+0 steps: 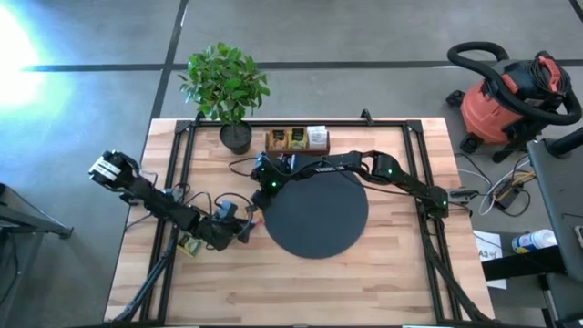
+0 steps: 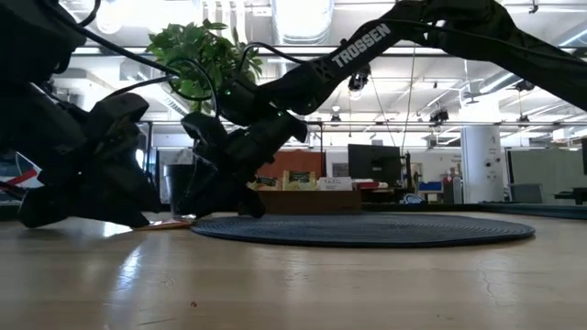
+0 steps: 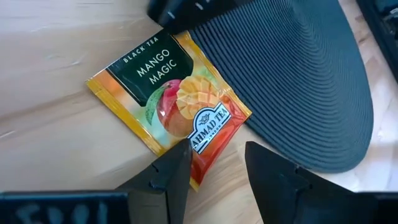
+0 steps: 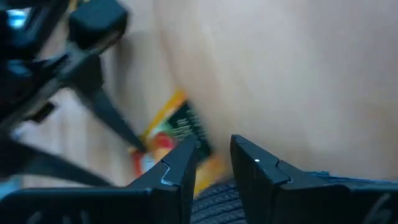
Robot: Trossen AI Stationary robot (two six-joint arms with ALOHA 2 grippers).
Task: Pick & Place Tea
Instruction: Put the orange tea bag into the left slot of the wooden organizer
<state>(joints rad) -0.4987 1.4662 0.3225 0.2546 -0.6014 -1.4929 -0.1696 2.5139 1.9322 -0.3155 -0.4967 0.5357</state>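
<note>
Lying flat on the wooden table [image 3: 56, 143], a sachet [image 3: 168, 93] between both arms' parted, empty fingers.

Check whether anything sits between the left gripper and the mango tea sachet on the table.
Nothing visible does. The left gripper is open right at the sachet, which lies flat on the wood beside the black disc. The right gripper, also open, hovers close by.
</note>
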